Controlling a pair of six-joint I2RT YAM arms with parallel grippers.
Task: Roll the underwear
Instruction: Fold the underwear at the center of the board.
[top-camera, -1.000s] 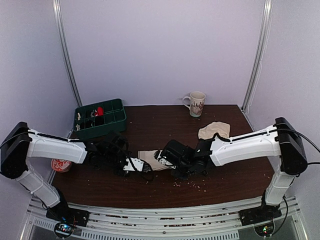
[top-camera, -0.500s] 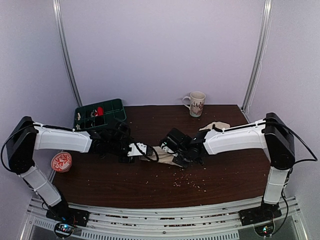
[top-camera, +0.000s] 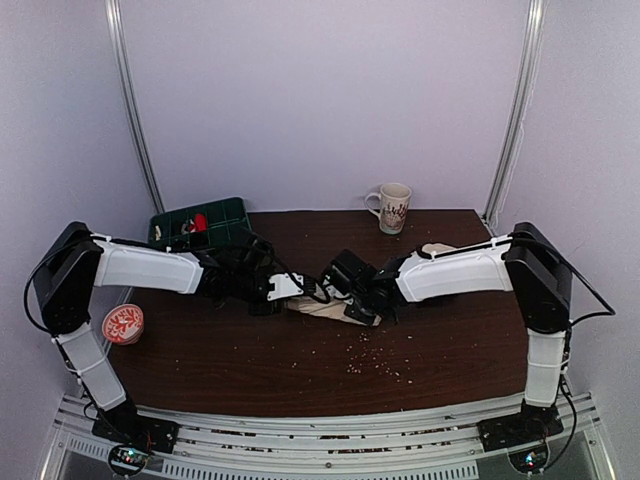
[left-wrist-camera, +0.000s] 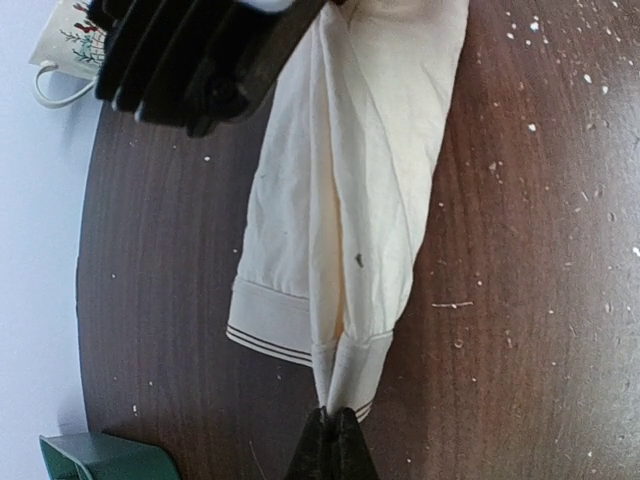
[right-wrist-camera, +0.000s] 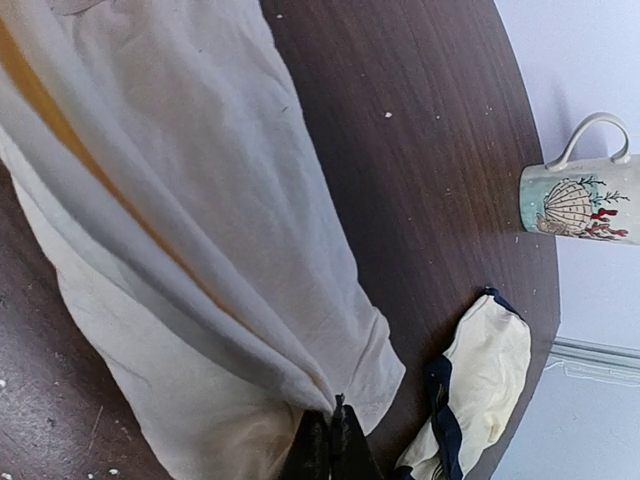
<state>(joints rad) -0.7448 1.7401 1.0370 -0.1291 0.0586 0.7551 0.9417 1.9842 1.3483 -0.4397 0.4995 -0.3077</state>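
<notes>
Pinching opposite ends of the cream underwear (left-wrist-camera: 340, 200), left gripper (left-wrist-camera: 333, 425) shut tight on the striped waistband (left-wrist-camera: 265, 335); right gripper (right-wrist-camera: 328, 425) clamped on a bunched edge; held taut between them over mid-table (top-camera: 250, 360), presumably to straighten it for rolling; no roll yet.
</notes>
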